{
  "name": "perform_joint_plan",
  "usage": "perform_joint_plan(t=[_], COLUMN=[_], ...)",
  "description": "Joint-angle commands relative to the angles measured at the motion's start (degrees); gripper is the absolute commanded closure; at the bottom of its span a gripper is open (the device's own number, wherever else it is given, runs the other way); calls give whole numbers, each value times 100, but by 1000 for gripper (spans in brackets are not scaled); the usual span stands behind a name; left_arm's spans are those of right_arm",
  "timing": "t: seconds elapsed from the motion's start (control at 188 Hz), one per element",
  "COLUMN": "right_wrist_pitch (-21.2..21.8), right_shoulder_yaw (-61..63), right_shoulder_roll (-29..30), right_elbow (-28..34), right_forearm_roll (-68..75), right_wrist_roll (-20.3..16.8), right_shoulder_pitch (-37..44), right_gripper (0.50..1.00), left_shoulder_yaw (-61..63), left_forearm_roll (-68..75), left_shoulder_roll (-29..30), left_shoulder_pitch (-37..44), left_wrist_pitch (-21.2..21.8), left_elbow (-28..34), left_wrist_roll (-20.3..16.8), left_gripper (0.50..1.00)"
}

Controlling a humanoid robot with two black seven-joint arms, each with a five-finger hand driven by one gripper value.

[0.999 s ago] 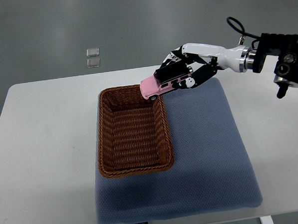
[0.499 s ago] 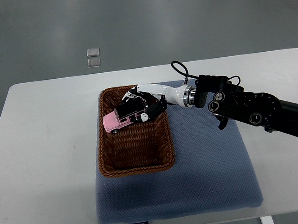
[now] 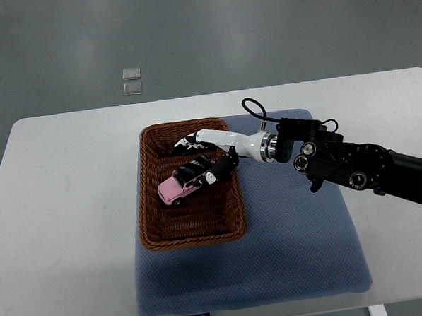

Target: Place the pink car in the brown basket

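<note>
I see right hand point(image 3: 204, 157) inside brown wicker basket point(image 3: 150, 204), fingers spread, loosely around pink toy car point(image 3: 182, 186) resting on basket floor; grip unclear.

place: lab | cues: bare grey floor point(image 3: 190, 39); plain white table point(image 3: 65, 208); blue mat point(image 3: 300, 238); robot arm point(image 3: 353, 166)

I see a pink car point(image 3: 185, 184) with a black roof. Brown woven basket point(image 3: 152, 225), blue mat point(image 3: 300, 238), white table point(image 3: 66, 229).
</note>
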Motion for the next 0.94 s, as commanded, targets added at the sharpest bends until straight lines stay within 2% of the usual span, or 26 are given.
perform_joint_plan(t=[0.0, 0.138, 0.244, 0.329, 0.563, 0.728, 0.813, 0.93], right_wrist_pitch=[-3, -3, 32, 41, 59, 103, 480, 1060], right_shoulder_yaw=[54, 362, 1267, 2041, 4193, 4493, 4493, 4493], right_shoulder_roll=[-13, -118, -206, -224, -92, 40, 67, 75], right_elbow=[0, -9, -17, -17, -26, -343, -755, -1116], right_forearm_roll=[29, 99, 240, 626, 2761, 4546, 5205, 5399], right_wrist_roll=[-2, 7, 7, 7, 7, 42, 165, 262], right_shoulder_pitch=[-1, 17, -62, -431, -1679, -2066, -2101, -2101], right_gripper=[589, 589, 589, 589, 589, 589, 589, 589], left_shoulder_yaw=[-5, 3, -5, 3, 12, 30, 30, 30], left_forearm_roll=[0, 0, 0, 0, 0, 0, 0, 0], left_shoulder_roll=[0, 0, 0, 0, 0, 0, 0, 0], left_shoulder_pitch=[4, 4, -5, -5, -5, 4, -5, -5], left_wrist_pitch=[0, 0, 0, 0, 0, 0, 0, 0], left_elbow=[8, 0, 0, 0, -9, -9, -9, -9], left_wrist_roll=[0, 0, 0, 0, 0, 0, 0, 0], left_gripper=[500, 500, 500, 500, 500, 500, 500, 500])
